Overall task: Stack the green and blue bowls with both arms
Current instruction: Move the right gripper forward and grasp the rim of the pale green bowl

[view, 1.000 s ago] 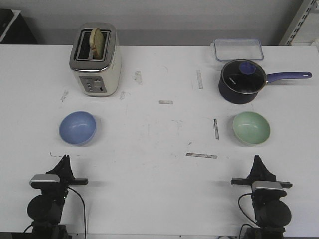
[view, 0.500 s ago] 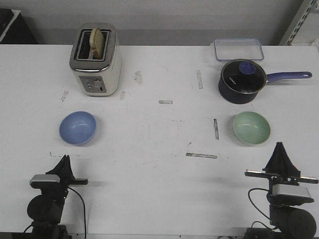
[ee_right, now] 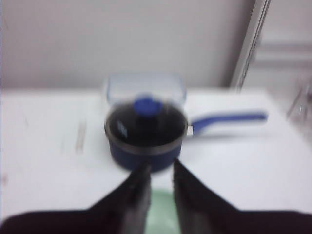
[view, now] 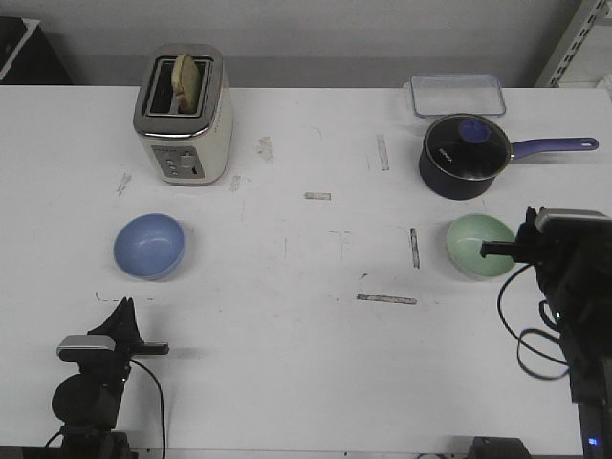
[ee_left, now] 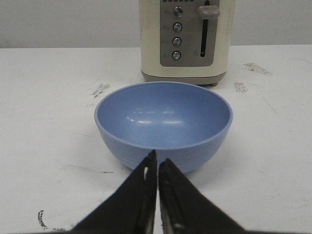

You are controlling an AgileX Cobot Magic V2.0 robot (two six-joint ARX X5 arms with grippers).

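The blue bowl sits upright and empty at the left, in front of the toaster. In the left wrist view the blue bowl is straight ahead of my left gripper, which is shut and empty, a short way from the bowl's near wall. My left gripper rests low at the table's front left. The green bowl sits at the right. My right gripper hangs raised over its right rim. In the blurred right wrist view the right gripper is slightly open, with the green bowl showing between its fingers.
A cream toaster with bread stands at the back left. A dark navy lidded saucepan, handle pointing right, stands just behind the green bowl. A clear lidded container lies behind it. The table's front edge is near the arms' bases.
My right arm has risen and swung forward and right, from the front edge to beside the green bowl. The left arm and both bowls have stayed put.
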